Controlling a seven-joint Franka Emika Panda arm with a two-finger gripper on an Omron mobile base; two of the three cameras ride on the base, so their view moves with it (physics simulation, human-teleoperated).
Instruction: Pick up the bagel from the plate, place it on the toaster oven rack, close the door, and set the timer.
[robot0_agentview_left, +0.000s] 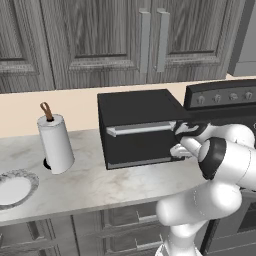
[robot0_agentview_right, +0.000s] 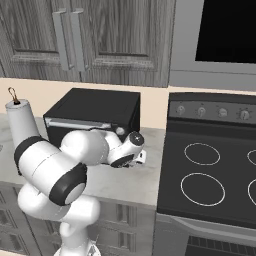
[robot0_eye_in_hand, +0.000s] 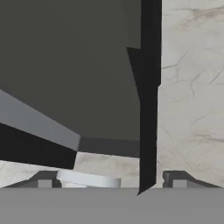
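The gripper (robot0_eye_in_hand: 109, 183) sits at the right end of the toaster oven's front, its jaws standing apart around the area of a pale round knob (robot0_eye_in_hand: 87, 178), nothing yet clamped. The door (robot0_agentview_left: 140, 140) looks shut, its silver bar handle (robot0_agentview_left: 140, 129) level. The plate (robot0_agentview_left: 15, 189) lies bare at the counter's left edge; the bagel is presumably inside. Timer-setting appears in hand: next, pinch the knob and turn.

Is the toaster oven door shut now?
Shut. The door sits flush and upright against the oven front, handle across its top, no rack or cavity showing.
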